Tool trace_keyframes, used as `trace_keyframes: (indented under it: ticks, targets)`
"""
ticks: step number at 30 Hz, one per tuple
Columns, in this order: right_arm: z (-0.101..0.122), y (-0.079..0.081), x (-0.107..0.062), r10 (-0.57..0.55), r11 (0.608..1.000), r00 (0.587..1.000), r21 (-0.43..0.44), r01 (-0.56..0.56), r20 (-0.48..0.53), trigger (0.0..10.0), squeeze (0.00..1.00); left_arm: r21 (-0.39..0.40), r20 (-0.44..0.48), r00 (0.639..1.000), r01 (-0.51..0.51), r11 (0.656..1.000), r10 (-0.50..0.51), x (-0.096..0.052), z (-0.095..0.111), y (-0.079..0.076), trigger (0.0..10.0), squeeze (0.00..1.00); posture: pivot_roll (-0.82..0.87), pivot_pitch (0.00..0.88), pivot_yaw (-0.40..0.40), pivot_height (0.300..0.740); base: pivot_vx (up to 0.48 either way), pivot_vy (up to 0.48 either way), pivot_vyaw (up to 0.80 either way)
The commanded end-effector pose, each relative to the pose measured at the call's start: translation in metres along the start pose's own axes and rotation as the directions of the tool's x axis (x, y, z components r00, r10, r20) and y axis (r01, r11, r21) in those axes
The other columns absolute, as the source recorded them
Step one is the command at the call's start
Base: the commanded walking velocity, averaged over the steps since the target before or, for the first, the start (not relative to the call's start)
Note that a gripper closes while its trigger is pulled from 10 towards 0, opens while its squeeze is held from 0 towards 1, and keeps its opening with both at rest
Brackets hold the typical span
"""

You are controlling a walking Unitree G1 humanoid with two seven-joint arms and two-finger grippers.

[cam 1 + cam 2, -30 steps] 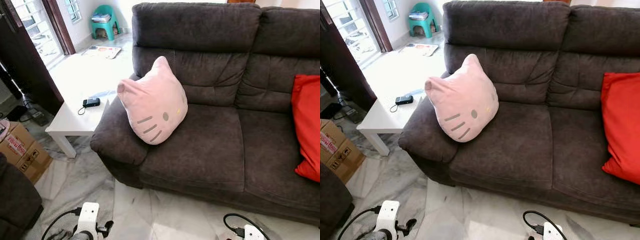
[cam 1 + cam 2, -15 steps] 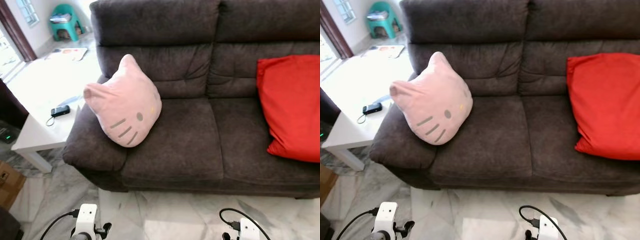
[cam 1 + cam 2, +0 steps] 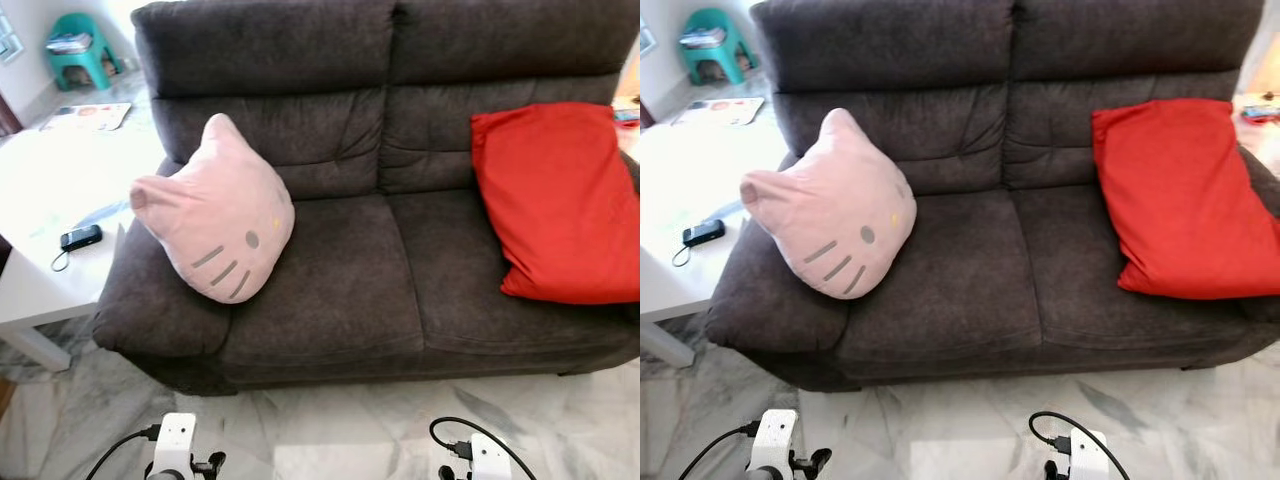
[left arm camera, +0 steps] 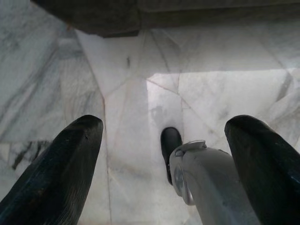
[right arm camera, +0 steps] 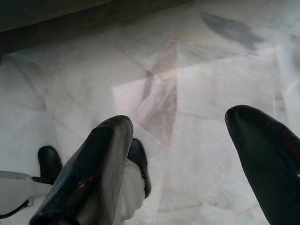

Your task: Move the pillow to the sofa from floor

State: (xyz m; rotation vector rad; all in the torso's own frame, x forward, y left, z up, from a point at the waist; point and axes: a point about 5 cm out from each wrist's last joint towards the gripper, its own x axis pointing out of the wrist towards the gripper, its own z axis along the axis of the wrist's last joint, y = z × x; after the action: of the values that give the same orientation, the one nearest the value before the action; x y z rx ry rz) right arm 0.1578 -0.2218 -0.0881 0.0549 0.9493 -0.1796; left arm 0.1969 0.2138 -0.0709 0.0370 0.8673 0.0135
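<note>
A pink cat-face pillow (image 3: 215, 210) leans upright against the left armrest of the dark grey sofa (image 3: 330, 290). A red pillow (image 3: 555, 200) lies on the right seat against the backrest. Both arms hang low at the bottom edge of the eye views, over the marble floor in front of the sofa. My left gripper (image 4: 164, 168) is open with nothing between its fingers. My right gripper (image 5: 187, 168) is open too, above bare floor.
A white low table (image 3: 40, 290) stands left of the sofa with a small black device (image 3: 80, 237) on it. A teal stool (image 3: 75, 55) sits at the far left back. The robot's own leg and foot (image 4: 187, 164) show below the left gripper.
The whole picture has shifted left, so the camera has turned right; the red pillow is now mostly in view. The pillows have not moved, but the grippers have.
</note>
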Motion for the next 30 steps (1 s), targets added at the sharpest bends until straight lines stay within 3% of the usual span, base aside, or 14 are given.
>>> trace_keyframes:
  ticks: [1, 7, 17, 30]
  targets:
    - [-0.003, -0.007, -0.001, -0.007, 1.0, 1.0, -0.011, 0.006, -0.018, 10.0, 0.0, 0.006, -0.038, 0.999, -0.001, 1.0, 0.001, -0.001, -0.007, -0.003, 10.0, 0.0, -0.02, 0.0, 0.006, 0.74, 0.0, 0.0, -0.74]
    - [-0.001, -0.019, -0.002, -0.031, 0.999, 0.999, -0.027, 0.03, -0.021, 10.0, 0.0, -0.001, -0.04, 0.999, 0.014, 1.0, -0.014, 0.002, -0.006, -0.014, 10.0, 0.0, -0.01, 0.0, -0.016, 0.74, 0.0, 0.0, -0.73]
    - [-0.002, -0.007, -0.001, -0.014, 0.999, 0.999, -0.05, 0.012, -0.031, 10.0, 0.0, 0.032, -0.067, 0.997, 0.04, 0.999, -0.038, 0.002, -0.011, -0.027, 10.0, 0.0, -0.02, 0.0, -0.015, 0.74, 0.0, 0.0, -0.72]
    - [-0.003, -0.005, -0.001, -0.016, 0.999, 0.999, -0.044, 0.015, -0.036, 10.0, 0.0, 0.068, -0.063, 0.997, 0.054, 0.996, -0.05, 0.003, -0.008, -0.03, 10.0, 0.0, -0.01, 0.0, -0.013, 0.74, 0.0, 0.0, -0.7]
